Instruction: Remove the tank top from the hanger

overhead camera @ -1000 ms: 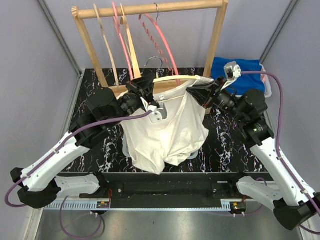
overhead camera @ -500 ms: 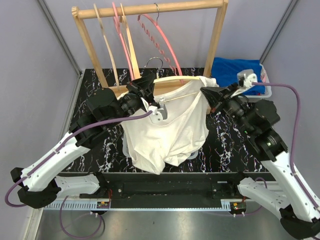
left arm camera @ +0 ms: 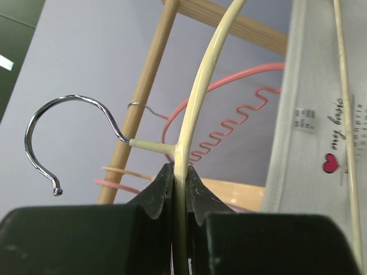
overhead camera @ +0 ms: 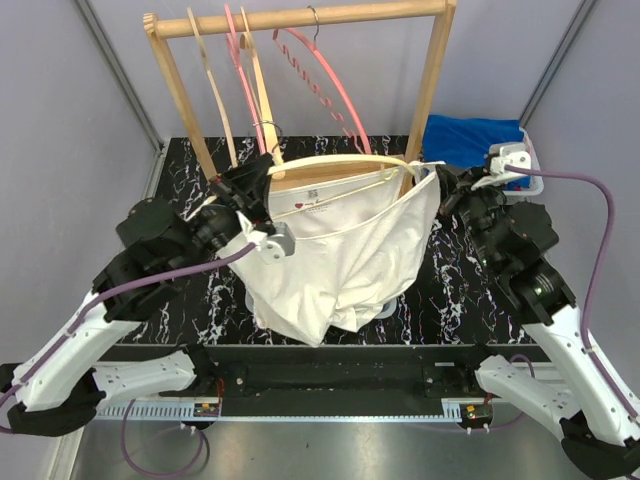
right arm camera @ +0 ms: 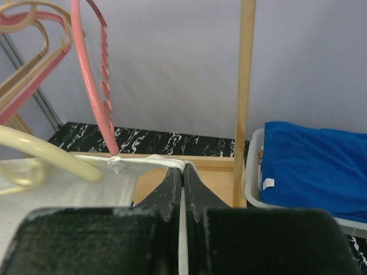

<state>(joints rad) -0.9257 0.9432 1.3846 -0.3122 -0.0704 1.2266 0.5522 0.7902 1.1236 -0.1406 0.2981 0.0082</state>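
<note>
I see the white tank top (overhead camera: pixel 340 250) draped on the cream hanger (left arm camera: pixel 195 86) above the counter (overhead camera: pixel 455 290), its right shoulder pulled out sideways. My right hand (right arm camera: pixel 183 172) is clamped fully closed on that white edge. My left hand (left arm camera: pixel 179 175) is pinched tight on the hanger's arm, just below its chrome hook (left arm camera: pixel 63 123). Behind them stands the wooden rack (overhead camera: pixel 432 80), and a blue cloth (overhead camera: pixel 475 140) lies at the far right.

The tank top (overhead camera: pixel 340 250) is matt white cloth, its hanger (left arm camera: pixel 195 86) smooth glossy plastic with a shiny metal hook (left arm camera: pixel 74 97), the rack (overhead camera: pixel 431 80) bare wood.
</note>
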